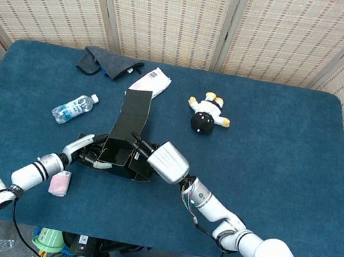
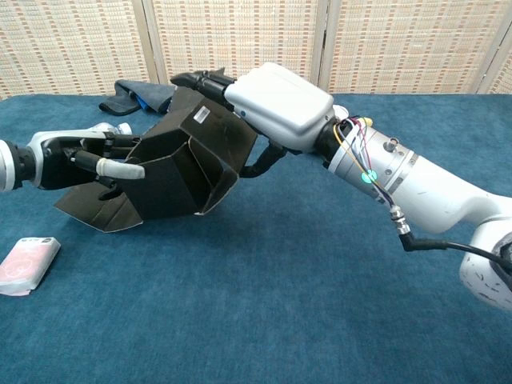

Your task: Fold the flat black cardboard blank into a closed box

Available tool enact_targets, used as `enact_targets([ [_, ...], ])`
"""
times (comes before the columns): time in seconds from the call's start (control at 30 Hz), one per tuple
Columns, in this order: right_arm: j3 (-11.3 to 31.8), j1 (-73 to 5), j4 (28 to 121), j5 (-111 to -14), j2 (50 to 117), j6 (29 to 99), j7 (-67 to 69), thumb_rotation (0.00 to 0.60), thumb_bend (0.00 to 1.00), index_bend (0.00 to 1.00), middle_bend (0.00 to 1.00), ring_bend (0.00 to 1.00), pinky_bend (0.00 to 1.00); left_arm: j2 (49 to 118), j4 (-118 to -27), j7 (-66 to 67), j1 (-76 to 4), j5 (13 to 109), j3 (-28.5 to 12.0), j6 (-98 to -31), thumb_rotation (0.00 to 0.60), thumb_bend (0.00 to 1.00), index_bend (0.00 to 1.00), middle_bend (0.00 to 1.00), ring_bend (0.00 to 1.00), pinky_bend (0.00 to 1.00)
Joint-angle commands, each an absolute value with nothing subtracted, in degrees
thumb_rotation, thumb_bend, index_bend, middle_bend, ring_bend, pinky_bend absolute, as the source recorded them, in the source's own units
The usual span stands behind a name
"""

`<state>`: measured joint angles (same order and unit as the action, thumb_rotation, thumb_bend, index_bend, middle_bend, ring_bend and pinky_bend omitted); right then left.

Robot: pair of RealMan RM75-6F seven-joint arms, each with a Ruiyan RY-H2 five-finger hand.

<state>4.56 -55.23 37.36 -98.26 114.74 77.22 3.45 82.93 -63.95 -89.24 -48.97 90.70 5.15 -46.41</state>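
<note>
the half-formed black box (image 1: 118, 152) is held low over the counter (image 1: 273, 160), gripped by the left hand (image 1: 85, 150) at nine o'clock and by the right hand (image 1: 154, 155) at three, its unfolded flap pointing to twelve.

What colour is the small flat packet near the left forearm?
Pink and white: the small flat packet shows best in the chest view.
</note>
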Motion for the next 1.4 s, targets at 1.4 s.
enact_targets([
  [1.4,-1.44,-55.9,22.82,-100.66,121.98,76.37,11.38,0.6,0.0,0.22,0.29,0.76,1.0,90.42,-57.25,-71.72,-47.35,90.0,3.91,-47.41,0.6,0.15,0.12,0.16,0.57,0.74],
])
